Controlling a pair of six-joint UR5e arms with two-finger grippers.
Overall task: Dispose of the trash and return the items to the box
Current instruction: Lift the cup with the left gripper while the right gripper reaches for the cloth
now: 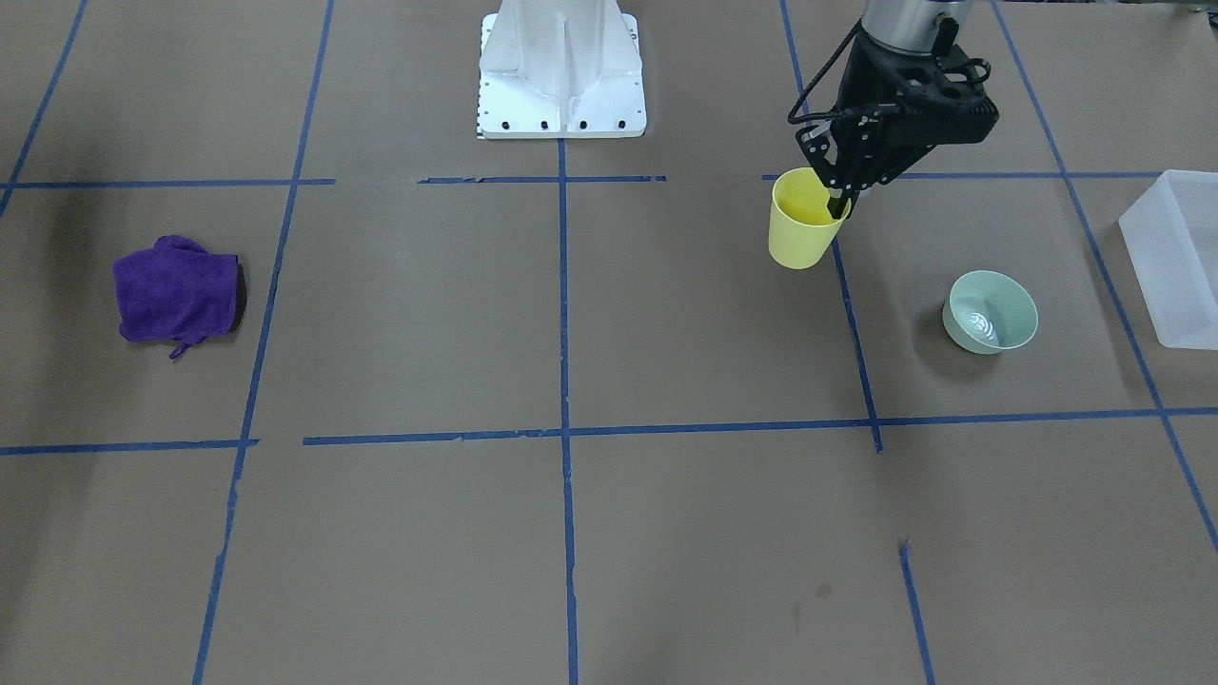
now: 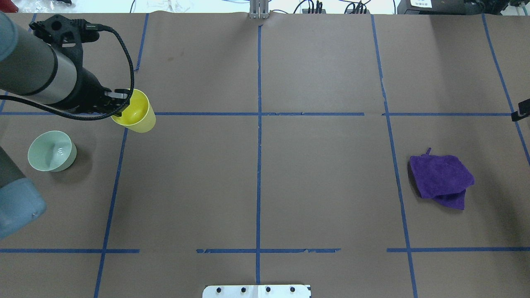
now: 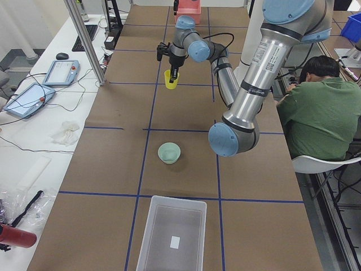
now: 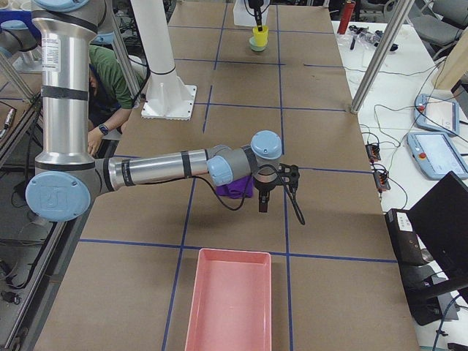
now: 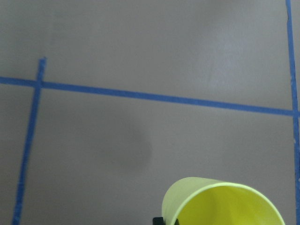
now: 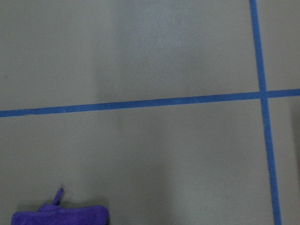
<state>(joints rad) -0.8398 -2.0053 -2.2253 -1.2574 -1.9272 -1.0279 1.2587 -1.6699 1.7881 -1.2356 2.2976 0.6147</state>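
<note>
The yellow cup (image 1: 802,236) hangs tilted above the table, with its shadow below it in the left wrist view (image 5: 220,205). My left gripper (image 1: 839,205) is shut on the cup's rim, one finger inside it; it also shows in the overhead view (image 2: 118,102) beside the cup (image 2: 136,112). The frosted white box (image 1: 1176,257) stands at the table's end on my left (image 3: 172,236), apart from the cup. My right gripper (image 4: 263,202) hovers beside a purple cloth (image 4: 232,190); I cannot tell whether it is open or shut.
A pale green bowl (image 1: 990,312) sits upright between the cup and the box. The purple cloth (image 2: 441,177) lies crumpled on my right side. A pink tray (image 4: 230,301) stands at the right end. The robot base (image 1: 561,71) is at the near edge.
</note>
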